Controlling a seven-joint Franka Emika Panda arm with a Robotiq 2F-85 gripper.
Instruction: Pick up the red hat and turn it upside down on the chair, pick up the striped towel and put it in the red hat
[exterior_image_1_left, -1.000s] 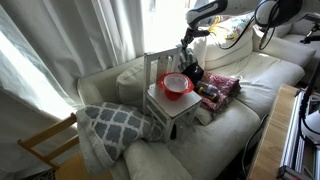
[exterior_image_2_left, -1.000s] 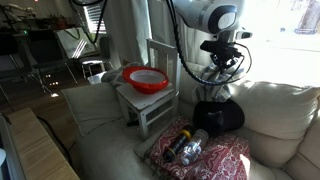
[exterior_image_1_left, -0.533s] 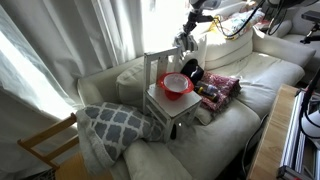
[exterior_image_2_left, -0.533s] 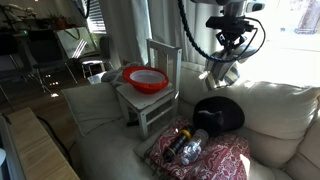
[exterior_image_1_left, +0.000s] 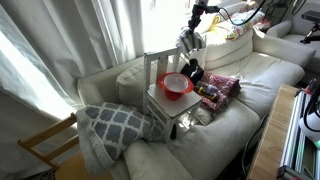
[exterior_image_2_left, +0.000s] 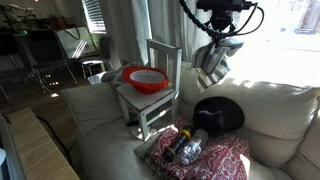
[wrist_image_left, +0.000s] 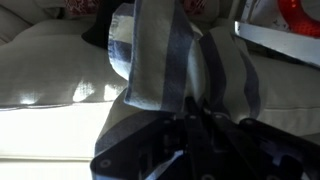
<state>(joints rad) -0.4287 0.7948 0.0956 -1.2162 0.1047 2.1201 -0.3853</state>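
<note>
Now, gripper (exterior_image_2_left: 217, 44): fingers pinched tight on a bunch of the striped towel, with no gap visible between them in the wrist view (wrist_image_left: 196, 118); it is held high in the air.
Striped towel (exterior_image_2_left: 212, 64): soft woven cloth with pale and blue-grey bands. It hangs limp and crumpled from the fingers, clear of every surface. In an exterior view (exterior_image_1_left: 187, 42) it dangles beside and above the chair's backrest. In the wrist view (wrist_image_left: 165, 60) it shows thick folds and broad vertical stripes.
Red hat (exterior_image_2_left: 146, 78): sits on the chair seat with its opening facing up, a round bowl-like shape with a red brim and a paler inside. Also seen from above (exterior_image_1_left: 176, 85). Nothing is visible in it.
Chair (exterior_image_2_left: 164, 58): small, white-painted wood with a slatted back and a flat square seat; it stands on the sofa cushion (exterior_image_1_left: 160, 66).
Sofa (exterior_image_2_left: 282, 112): cream fabric, plump and wrinkled cushions (exterior_image_1_left: 245, 108).
Black item (exterior_image_2_left: 221, 114): dark, rounded and matte. It lies on the sofa below the hanging towel; what it is cannot be told.
Patterned cloth (exterior_image_2_left: 222, 160): red with a fine print, rumpled on the sofa, with some shiny bottle-like things lying on it (exterior_image_1_left: 222, 86).
Pillow (exterior_image_1_left: 115, 122): grey with a white lattice print, resting on the sofa end near the chair.
Curtains (exterior_image_1_left: 60, 40): sheer white with long vertical pleats, backlit.
</note>
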